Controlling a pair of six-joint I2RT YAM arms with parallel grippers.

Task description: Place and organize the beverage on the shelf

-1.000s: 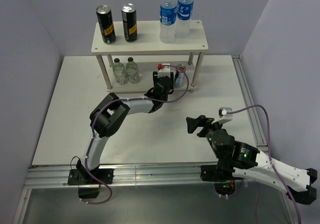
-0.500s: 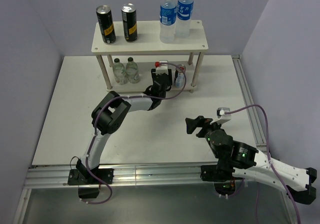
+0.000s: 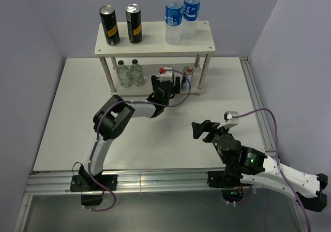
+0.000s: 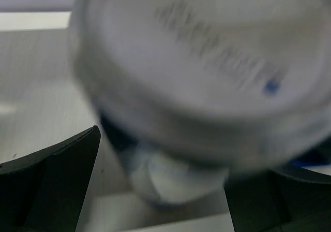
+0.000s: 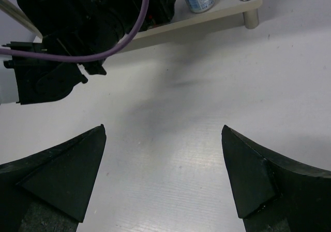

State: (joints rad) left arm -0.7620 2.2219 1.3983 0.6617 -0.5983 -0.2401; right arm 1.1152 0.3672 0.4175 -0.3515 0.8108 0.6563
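**Open fingers beside a can on the lower tier**

While the right gripper (image 5: 163, 132) hangs spread wide over the table (image 3: 77, 118) at about 5 o'clock, nothing sits between its fingers, and we judge it idle for this step. Farther out, the left gripper (image 3: 165, 81) reaches toward 12 o'clock, to the lower tier of the shelf (image 3: 155, 44). Its fingers are also set wide apart. A blurred can (image 4: 196, 87) fills its wrist view between them. We see a gap at 1 finger and cannot make out contact at the other.

From above, 1 silver can (image 3: 186, 76) stands on the lower board at 3 o'clock of that gripper, near the front post (image 5: 247, 4). We cannot tell whether it is the same can. On the same board, 2 small clear bottles (image 3: 130, 72) stand at 9 o'clock. Farthest, on the top board, 2 black cans (image 3: 121, 25) and 2 water bottles (image 3: 182, 15) stand upright, so we judge the task nearly done.

The danger is in backing out. If the arm swings toward 3 o'clock as it retreats, an open finger could clip the can and tip it off the front edge. A rise too soon could knock the wrist against the top board and shake the tall cans and bottles above.
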